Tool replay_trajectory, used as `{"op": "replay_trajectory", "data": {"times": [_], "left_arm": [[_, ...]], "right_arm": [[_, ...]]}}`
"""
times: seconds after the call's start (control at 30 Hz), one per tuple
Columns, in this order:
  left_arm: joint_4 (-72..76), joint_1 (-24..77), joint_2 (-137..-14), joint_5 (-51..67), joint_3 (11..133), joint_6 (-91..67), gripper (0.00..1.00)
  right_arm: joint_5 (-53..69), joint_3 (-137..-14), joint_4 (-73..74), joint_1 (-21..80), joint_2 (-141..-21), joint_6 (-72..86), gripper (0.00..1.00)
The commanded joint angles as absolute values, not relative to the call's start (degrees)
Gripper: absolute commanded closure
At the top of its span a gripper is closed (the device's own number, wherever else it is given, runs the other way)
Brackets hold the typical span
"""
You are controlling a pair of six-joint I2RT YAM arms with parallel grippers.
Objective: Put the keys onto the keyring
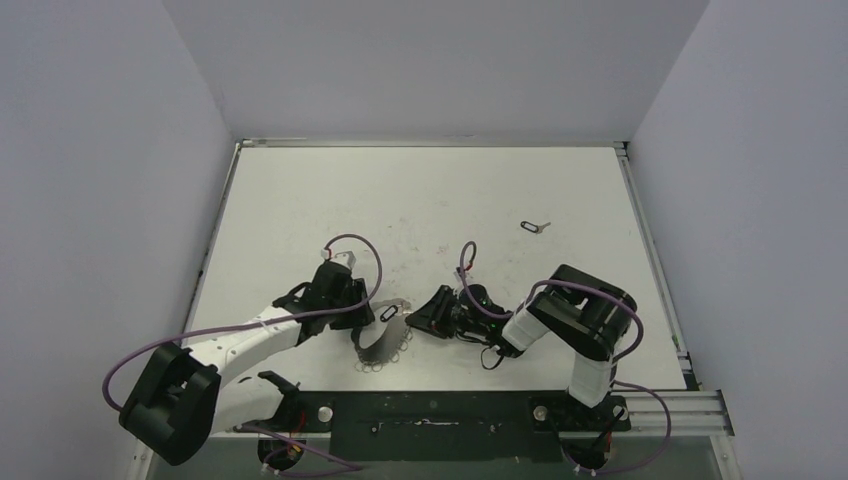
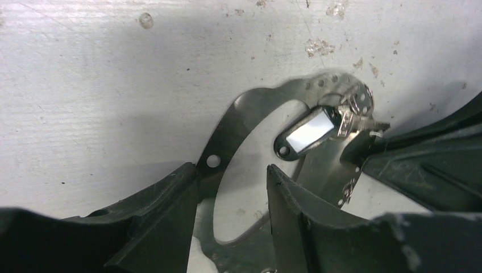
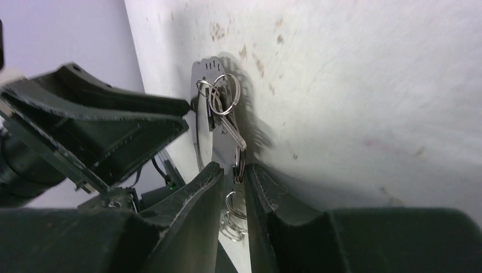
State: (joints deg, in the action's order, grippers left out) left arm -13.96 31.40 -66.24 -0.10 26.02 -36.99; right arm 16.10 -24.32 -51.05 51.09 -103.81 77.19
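Note:
The keyring [image 1: 383, 345] is a thin silvery oval loop with several tiny rings along its edge, between the two grippers. In the left wrist view the keyring [image 2: 227, 128] lies under my left gripper [image 2: 233, 170]. That gripper's jaws are apart and straddle the loop's near end. A key with a black oblong loop [image 2: 307, 133] hangs at the loop's far end; the top view shows it too [image 1: 389, 313]. My right gripper [image 3: 236, 168] is partly open at the keyring's edge [image 3: 204, 108], just below the silver key [image 3: 227, 128]. In the top view my left gripper [image 1: 358, 318] and right gripper [image 1: 418, 318] face each other.
A second small key with a black loop [image 1: 535, 226] lies on the white table [image 1: 430, 190] at the far right. Grey walls close in the table on three sides. My left gripper's body [image 3: 108, 131] sits close beside the right fingers.

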Motion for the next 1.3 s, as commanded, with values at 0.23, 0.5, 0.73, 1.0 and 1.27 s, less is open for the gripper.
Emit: {"op": "replay_trajectory", "data": {"times": [0.23,0.5,0.73,1.0,1.27], "left_arm": [[-16.9,40.9,-65.0,-2.3,25.1,-44.4,0.62],[-17.9,46.8,-65.0,-6.3,26.0,-46.9,0.66],[-17.3,46.2,-59.0,-8.4,25.2,-45.4,0.62],[-14.0,39.8,-57.5,-2.7,24.4,-43.1,0.6],[-1.6,31.9,-62.5,10.0,26.9,-38.3,0.59]], "right_arm": [[17.7,-26.8,-36.5,44.2,-101.6,68.1,0.75],[5.9,-38.7,1.6,44.0,-89.1,45.0,0.48],[4.9,-45.8,10.9,43.9,-89.1,34.4,0.4],[12.9,-47.9,4.5,43.8,-94.3,38.7,0.4],[13.5,-47.4,2.7,42.6,-94.8,39.6,0.57]]}}
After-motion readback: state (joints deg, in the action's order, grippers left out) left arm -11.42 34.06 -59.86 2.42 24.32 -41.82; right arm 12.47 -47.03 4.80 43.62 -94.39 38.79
